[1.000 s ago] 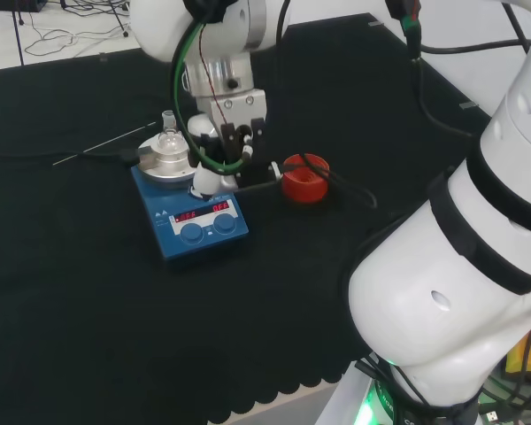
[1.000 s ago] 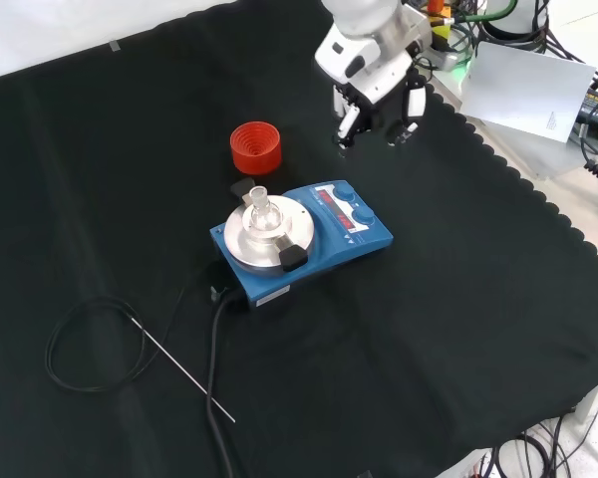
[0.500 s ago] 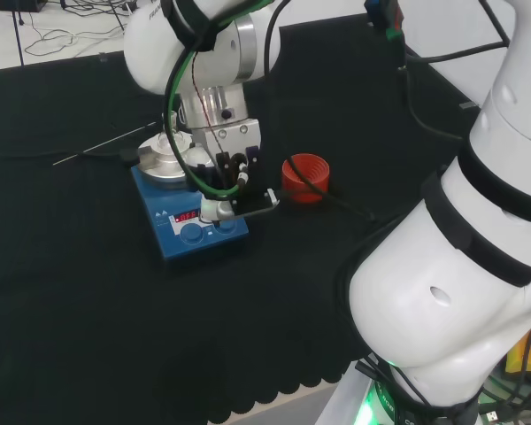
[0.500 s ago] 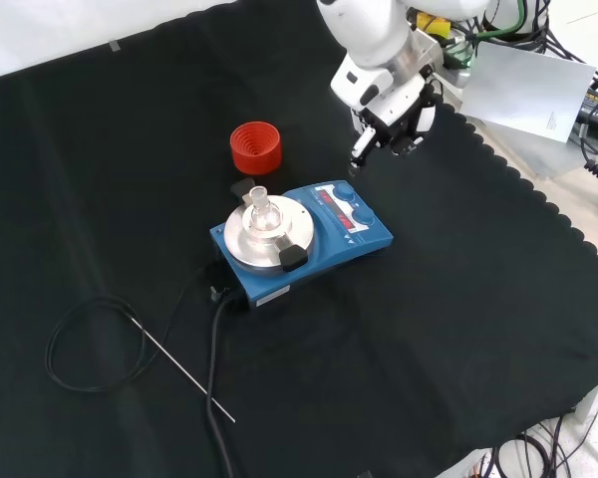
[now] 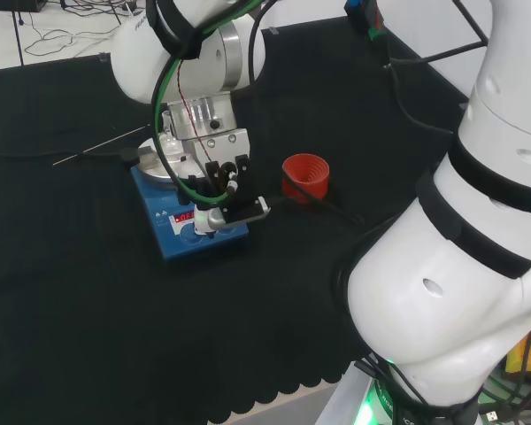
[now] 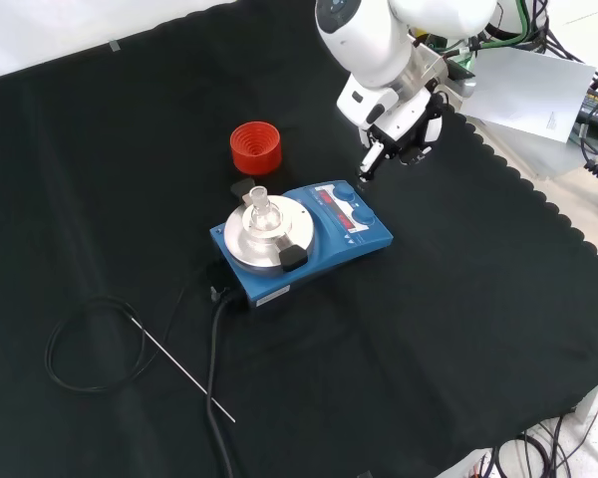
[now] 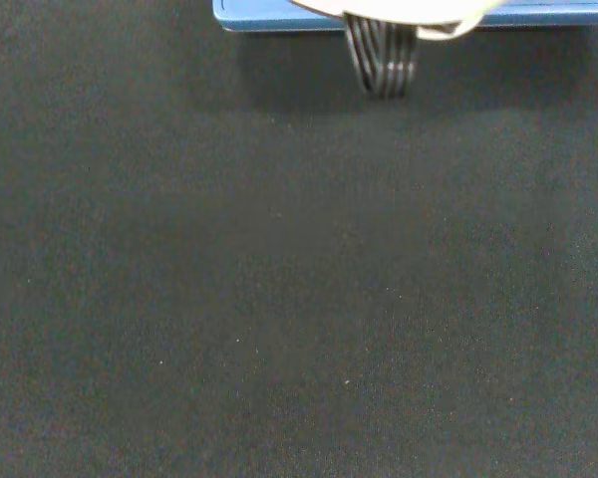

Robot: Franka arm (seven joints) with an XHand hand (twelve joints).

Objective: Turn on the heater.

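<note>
Hovering over the front panel of the blue heater with a round silver plate [image 5: 190, 232], the black and white hand [image 5: 223, 199] in the head view has come down across the last second, from beside the plate to right above the knobs; one finger points down toward the right-hand knob while the others look curled back, holding nothing. A small clear glass flask [image 5: 170, 146] stands on the plate behind the arm's wrist. From the front view, the hand [image 6: 394, 139] hangs just up and to the right of the heater [image 6: 301, 239], its extended fingertip close to the blue knobs [image 6: 357, 206] but apparently not yet touching; earlier it sat farther left, nearer the red ring [image 6: 255, 146]. Past the palm, the wrist view shows black cloth on the tabletop [image 7: 299, 299] and the heater's blue edge [image 7: 279, 15]. Judging by this approach, pressing or turning a knob comes next.
</note>
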